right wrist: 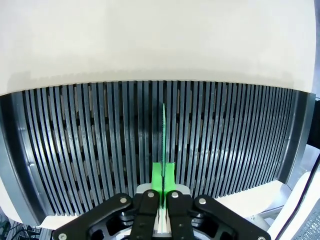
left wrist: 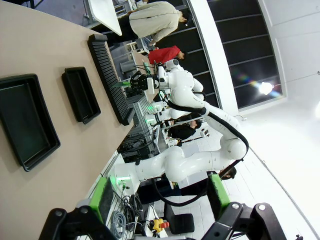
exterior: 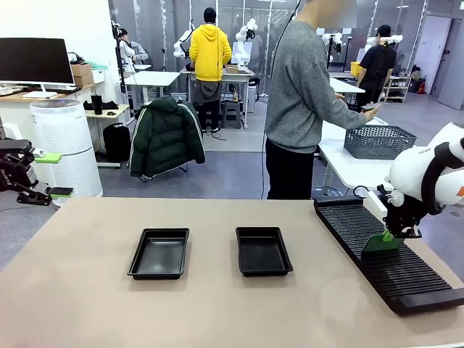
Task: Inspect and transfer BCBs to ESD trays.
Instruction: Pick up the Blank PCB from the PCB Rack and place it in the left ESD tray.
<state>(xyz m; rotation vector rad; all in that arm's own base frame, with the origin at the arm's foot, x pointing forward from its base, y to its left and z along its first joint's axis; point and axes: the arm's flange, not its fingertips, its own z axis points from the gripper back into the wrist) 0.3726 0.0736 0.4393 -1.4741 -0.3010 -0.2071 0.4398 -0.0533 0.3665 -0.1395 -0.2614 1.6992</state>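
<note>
Two black ESD trays lie side by side mid-table, the left tray (exterior: 159, 253) and the right tray (exterior: 263, 250), both with nothing in them. My right gripper (exterior: 396, 233) is shut on a green BCB (exterior: 380, 243), held on edge just above the long slotted rack (exterior: 395, 264). The right wrist view shows that BCB (right wrist: 163, 131) edge-on between the shut fingers of the gripper (right wrist: 163, 181), over a slot of the rack (right wrist: 75, 150). My left gripper (exterior: 52, 175) hangs open off the table's left edge, holding nothing. In the left wrist view its green pads (left wrist: 102, 197) stand wide apart, and the trays (left wrist: 27, 120) lie far off.
A person in a grey sweater (exterior: 301, 94) stands beyond the far edge, turned toward a side table with a grey basket (exterior: 379, 141). The rack takes up the table's right side. The tabletop (exterior: 94, 312) around and in front of the trays is bare.
</note>
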